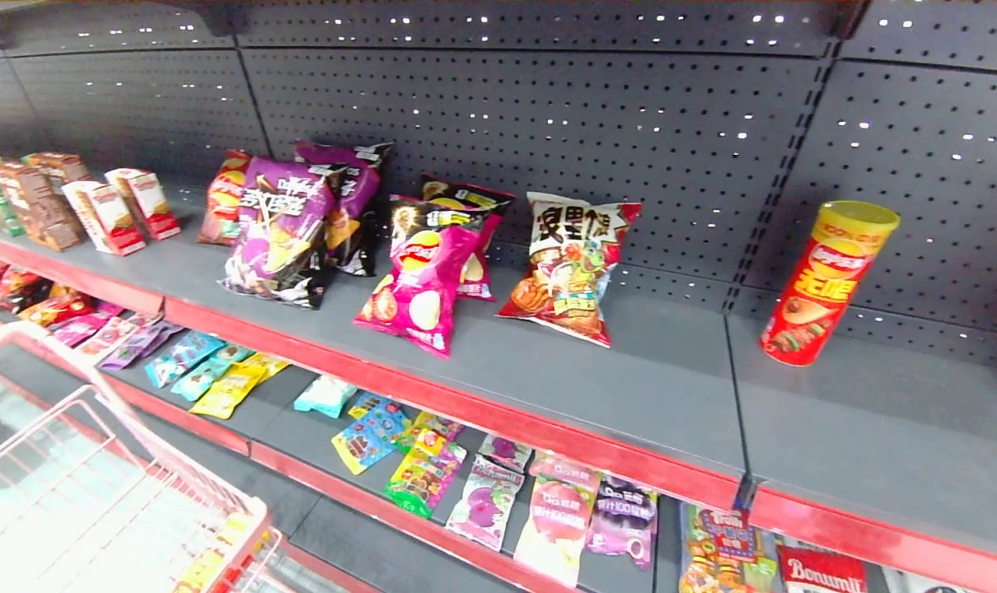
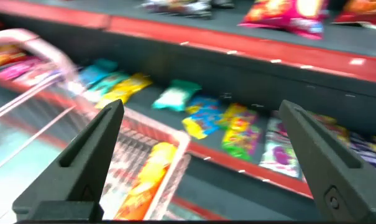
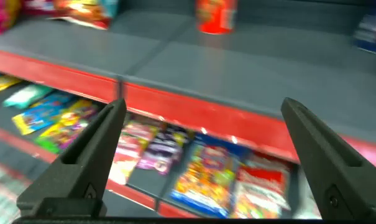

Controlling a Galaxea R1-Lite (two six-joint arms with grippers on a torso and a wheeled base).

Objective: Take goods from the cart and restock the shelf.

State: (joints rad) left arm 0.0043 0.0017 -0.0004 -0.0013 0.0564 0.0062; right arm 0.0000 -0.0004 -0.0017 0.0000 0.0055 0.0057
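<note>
The grey shelf with a red front lip carries several chip bags, among them a pink bag, a purple bag and a red-and-white bag. A red tube can with a yellow lid stands upright farther right, and shows as the can in the right wrist view. The pink wire cart is at the lower left, with a yellow packet inside its corner. My left gripper hangs open above the cart's corner. My right gripper hangs open in front of the shelf lip.
Small boxes stand at the shelf's far left. The lower shelf holds rows of flat candy packets. A perforated back panel closes off the shelf behind. Bare shelf surface lies between the red-and-white bag and the can.
</note>
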